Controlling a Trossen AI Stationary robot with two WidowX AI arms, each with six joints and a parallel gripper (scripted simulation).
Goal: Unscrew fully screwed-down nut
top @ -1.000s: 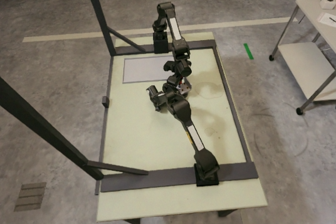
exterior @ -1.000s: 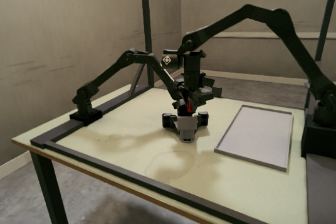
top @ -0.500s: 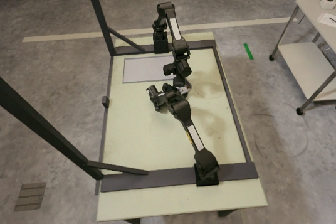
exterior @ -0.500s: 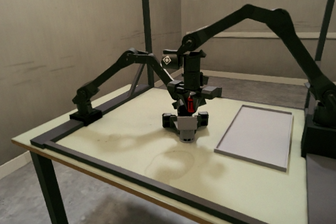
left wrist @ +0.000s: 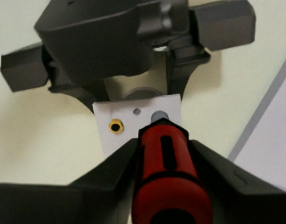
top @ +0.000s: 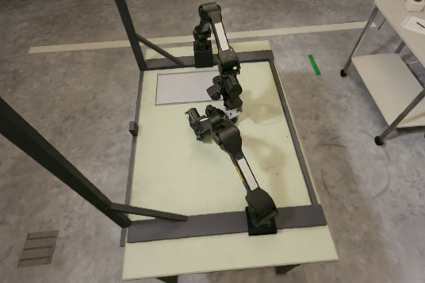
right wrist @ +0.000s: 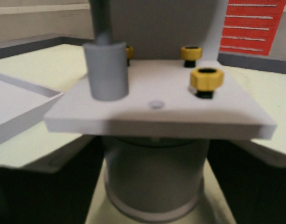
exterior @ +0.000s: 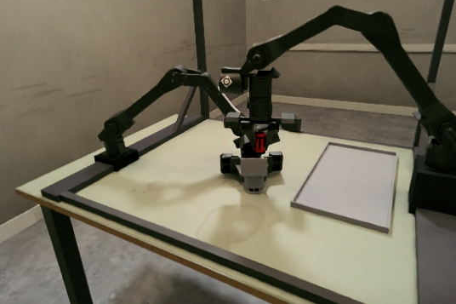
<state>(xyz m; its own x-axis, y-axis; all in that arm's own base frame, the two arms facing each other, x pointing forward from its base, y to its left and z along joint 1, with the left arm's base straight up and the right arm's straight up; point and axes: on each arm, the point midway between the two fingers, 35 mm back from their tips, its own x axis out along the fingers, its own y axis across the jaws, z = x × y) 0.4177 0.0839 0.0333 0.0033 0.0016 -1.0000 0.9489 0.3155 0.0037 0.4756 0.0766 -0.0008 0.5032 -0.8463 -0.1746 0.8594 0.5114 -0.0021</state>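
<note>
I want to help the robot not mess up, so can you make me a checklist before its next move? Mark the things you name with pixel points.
1. Red-handled nut driver (exterior: pixel 260 142) (left wrist: pixel 166 150) held in the left pincer (left wrist: pixel 163 145): ok.
2. Grey socket over a corner of the flat pale bracket plate (left wrist: pixel 111 142) (right wrist: pixel 159 117): ok.
3. Grey round joint module (exterior: pixel 253 185) (right wrist: pixel 155 175) standing upright: ok.
4. Right pincer (right wrist: pixel 155 187) around the joint module: ok.
5. Nut under the socket loose: cannot tell, the socket hides that spot.
6. Tool lifted off and both pincers moved clear: not ok, they are still to do that.
</note>
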